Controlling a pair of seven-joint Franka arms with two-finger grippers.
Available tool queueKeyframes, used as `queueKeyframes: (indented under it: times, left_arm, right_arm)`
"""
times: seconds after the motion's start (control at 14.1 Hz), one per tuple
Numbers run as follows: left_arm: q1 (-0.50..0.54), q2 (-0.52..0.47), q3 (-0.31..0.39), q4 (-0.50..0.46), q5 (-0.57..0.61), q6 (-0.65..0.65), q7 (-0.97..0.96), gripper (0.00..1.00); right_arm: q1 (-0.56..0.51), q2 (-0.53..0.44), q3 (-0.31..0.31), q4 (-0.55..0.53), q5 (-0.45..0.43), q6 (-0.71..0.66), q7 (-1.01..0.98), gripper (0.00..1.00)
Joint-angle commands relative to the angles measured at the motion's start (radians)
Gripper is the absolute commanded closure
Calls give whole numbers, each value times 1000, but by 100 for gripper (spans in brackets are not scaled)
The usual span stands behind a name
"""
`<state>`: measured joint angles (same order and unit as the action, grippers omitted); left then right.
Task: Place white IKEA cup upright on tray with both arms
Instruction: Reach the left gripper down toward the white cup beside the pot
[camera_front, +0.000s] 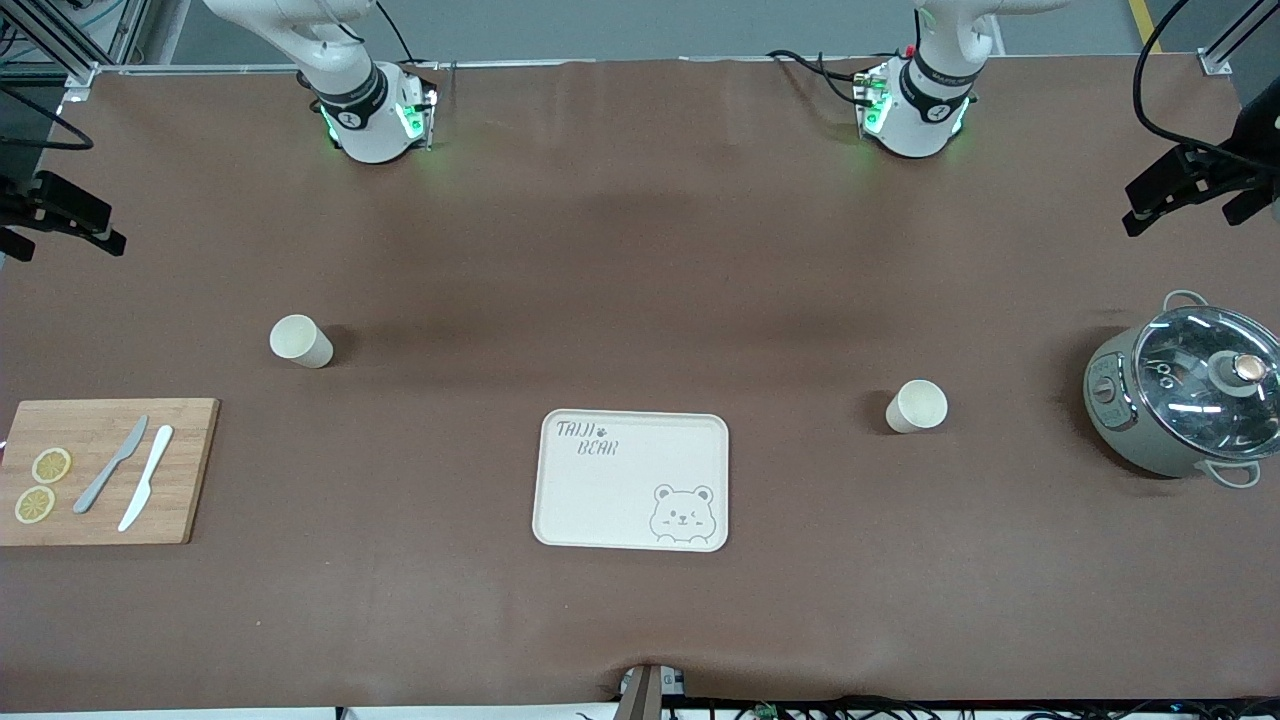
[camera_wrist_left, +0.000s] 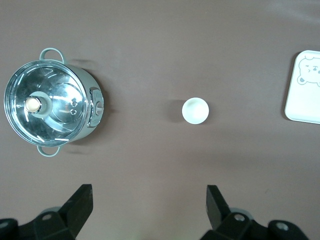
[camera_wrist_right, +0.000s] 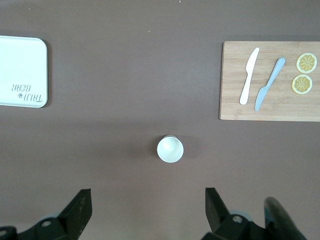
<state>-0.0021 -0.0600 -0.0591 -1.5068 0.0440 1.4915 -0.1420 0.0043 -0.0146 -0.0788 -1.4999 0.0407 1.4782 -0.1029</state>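
Note:
Two white cups stand upright on the brown table. One cup is toward the right arm's end; it also shows in the right wrist view. The other cup is toward the left arm's end; it also shows in the left wrist view. The cream "TAIJI BEAR" tray lies bare between them, nearer the front camera. My left gripper is open and empty, high over the table beside its cup. My right gripper is open and empty, high beside its cup. Both grippers show in the front view.
A wooden cutting board with two knives and two lemon slices lies at the right arm's end. A grey pot with a glass lid stands at the left arm's end. Black grippers reach in at both table ends.

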Motion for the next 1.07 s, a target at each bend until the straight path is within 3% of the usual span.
queueKeyframes:
  times: [0.0, 0.43, 0.71, 1.0]
  left_arm:
    - [8, 5, -1, 14, -7, -5, 5, 0]
    - [14, 80, 33, 33, -13, -4, 7, 0]
    - [8, 190, 33, 20, -18, 0, -8, 0]
    - [7, 233, 28, -68, -18, 103, -11, 0]
  right_arm:
    - [-13, 10, 10, 20, -13, -13, 2, 0]
    - [-12, 10, 10, 20, -13, -13, 3, 0]
    - [-12, 10, 10, 20, -13, -13, 3, 0]
    - [-15, 10, 10, 20, -12, -13, 3, 0]
